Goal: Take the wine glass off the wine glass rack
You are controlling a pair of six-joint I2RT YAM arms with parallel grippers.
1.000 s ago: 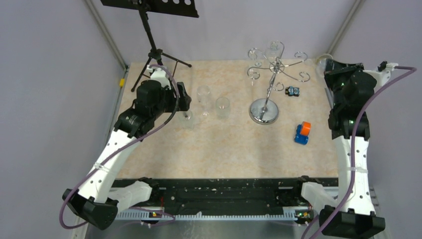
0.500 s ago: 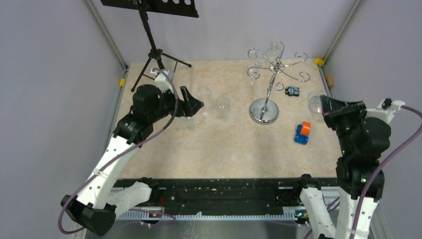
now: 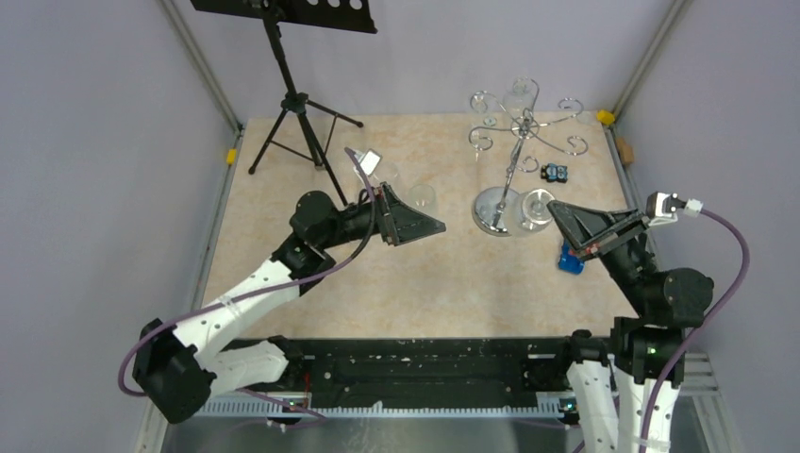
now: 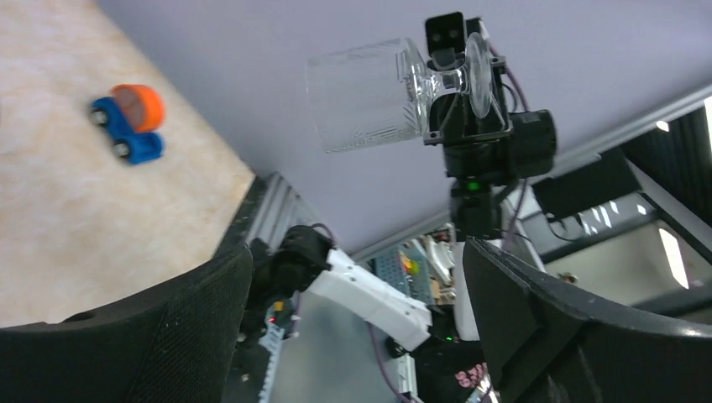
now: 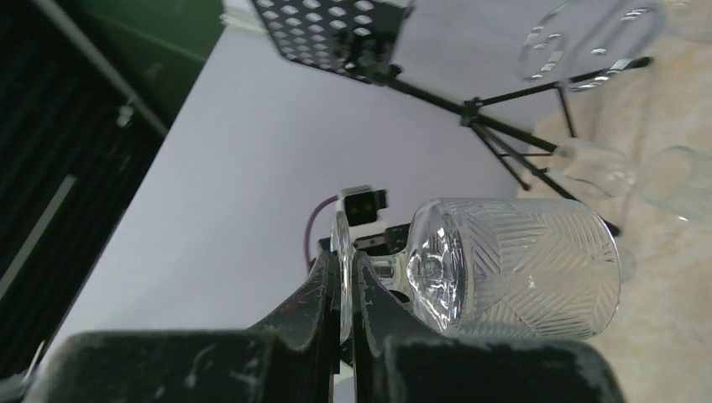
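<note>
Glass (image 5: 512,269) hung upside down, foot pinched in the closed right claw (image 3: 564,219), likely keeping its bowl clear of the rack (image 3: 517,127) by the far edge; left claw (image 3: 426,225) gaped wide, empty.

Clear etched wine glass (image 5: 520,264), shiny rack (image 3: 495,213), probably chrome

Both arms have white links (image 3: 238,291), black joints (image 3: 316,209) and purple cables (image 3: 731,226).
</note>
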